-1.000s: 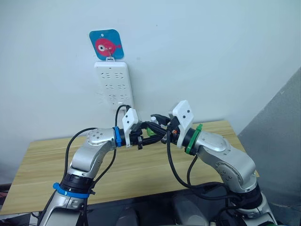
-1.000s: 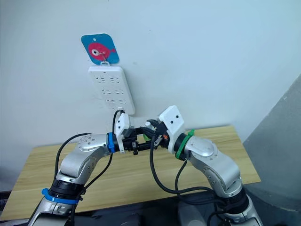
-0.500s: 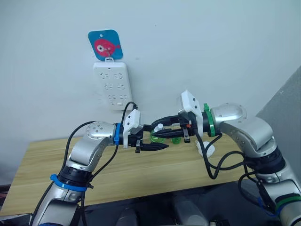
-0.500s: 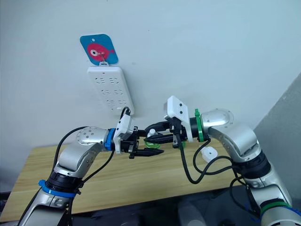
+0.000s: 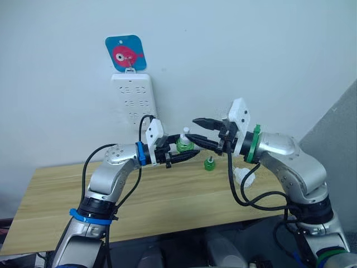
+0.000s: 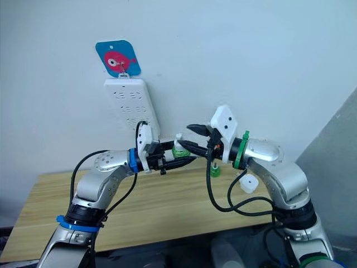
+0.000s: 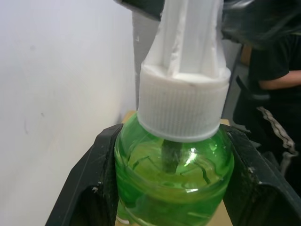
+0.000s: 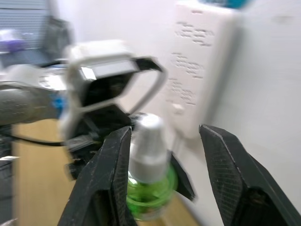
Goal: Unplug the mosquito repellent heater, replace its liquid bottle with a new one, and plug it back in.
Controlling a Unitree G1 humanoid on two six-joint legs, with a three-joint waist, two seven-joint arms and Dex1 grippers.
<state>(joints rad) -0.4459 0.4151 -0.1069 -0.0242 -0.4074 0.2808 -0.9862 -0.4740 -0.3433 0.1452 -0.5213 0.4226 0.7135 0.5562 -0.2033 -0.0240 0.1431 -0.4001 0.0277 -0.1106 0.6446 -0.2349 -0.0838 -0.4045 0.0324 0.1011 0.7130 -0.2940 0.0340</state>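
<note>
While the left gripper [image 5: 179, 152] clamps the green bottle [image 5: 184, 146], the right gripper [image 5: 204, 132] gapes.

A glossy, clear green bottle [image 7: 174, 176] is seen, glass or plastic cannot be told, topped by a ribbed white plastic cap [image 7: 181, 106]. The gripper fingers [image 7: 91, 188] are matt black plastic. The table [image 5: 50, 195] is of pale wood grain, the power strip [image 5: 134, 103] smooth white plastic, the arm shells [image 5: 284, 153] satin silver metal

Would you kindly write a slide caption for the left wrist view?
Left hand shut on a green liquid bottle with a white ribbed cap.
</note>
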